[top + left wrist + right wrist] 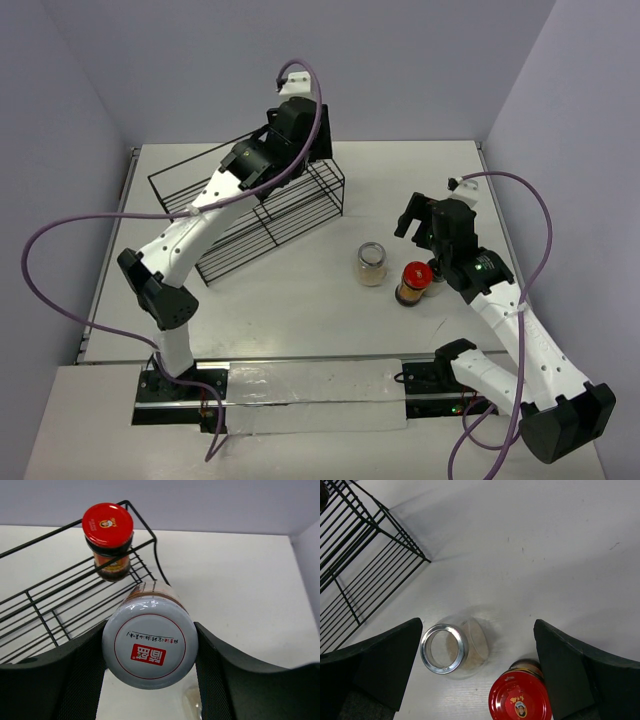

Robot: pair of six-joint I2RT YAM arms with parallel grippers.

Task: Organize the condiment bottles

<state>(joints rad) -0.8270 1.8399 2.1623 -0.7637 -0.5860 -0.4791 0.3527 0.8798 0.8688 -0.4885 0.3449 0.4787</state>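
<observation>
The left gripper is clamped on a grey-lidded glass jar with dark contents at the far end of the black wire rack. It is near 1 red-lidded jar of dark brown paste standing on the wires (the arm hides both from above). The right gripper hangs with its fingers wide apart over the white table, near a clear pale jar and a 2nd red-lidded jar, which the wrist view's lower edge cuts off.
</observation>
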